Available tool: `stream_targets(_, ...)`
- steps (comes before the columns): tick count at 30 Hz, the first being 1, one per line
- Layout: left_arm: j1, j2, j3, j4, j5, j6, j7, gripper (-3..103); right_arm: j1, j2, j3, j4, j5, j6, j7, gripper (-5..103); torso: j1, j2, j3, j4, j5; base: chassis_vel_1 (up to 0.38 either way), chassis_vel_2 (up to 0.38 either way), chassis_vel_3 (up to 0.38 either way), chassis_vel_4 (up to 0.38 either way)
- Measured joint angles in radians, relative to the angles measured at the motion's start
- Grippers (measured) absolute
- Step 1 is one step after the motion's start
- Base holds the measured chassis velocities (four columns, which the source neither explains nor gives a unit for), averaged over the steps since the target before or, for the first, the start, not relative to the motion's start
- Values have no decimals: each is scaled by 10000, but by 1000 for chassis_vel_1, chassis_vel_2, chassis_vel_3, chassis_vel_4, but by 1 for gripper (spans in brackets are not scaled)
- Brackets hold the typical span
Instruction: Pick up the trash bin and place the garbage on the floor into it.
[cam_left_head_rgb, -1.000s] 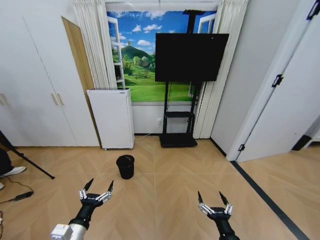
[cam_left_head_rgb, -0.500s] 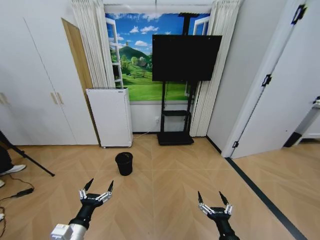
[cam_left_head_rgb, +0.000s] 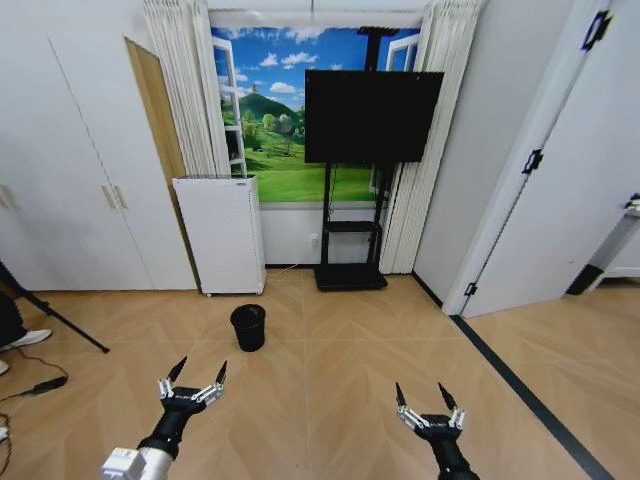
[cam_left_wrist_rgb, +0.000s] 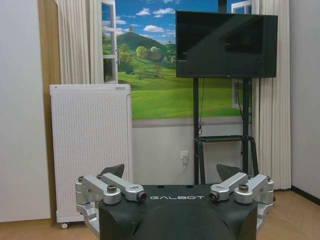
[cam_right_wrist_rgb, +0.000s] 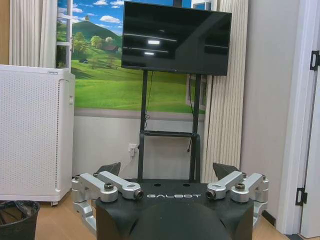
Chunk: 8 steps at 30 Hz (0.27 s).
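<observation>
Trash bin mid-frame left on floor: looks light, rigid, smooth; grab by open rim. Left gripper and right gripper, lower frame, both spread, empty.

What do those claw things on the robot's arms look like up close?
Each arm is black and slim. The left gripper and right gripper have silver metal linkages with bolts, ending in two pointed black fingertips. The black wrist housing bears white "GALBOT" lettering. The left arm has a white section lower down.
</observation>
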<state>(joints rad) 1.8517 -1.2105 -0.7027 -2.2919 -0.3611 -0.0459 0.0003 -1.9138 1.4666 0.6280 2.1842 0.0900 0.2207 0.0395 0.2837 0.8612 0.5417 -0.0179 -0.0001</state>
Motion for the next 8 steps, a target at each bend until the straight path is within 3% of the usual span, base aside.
stream_targets(8, 0, 0, 0, 0, 0, 0, 0, 100, 1, -1, 2, 0, 0, 0, 0, 100, 0, 0, 0, 1, 3, -72, -76, 70, 70)
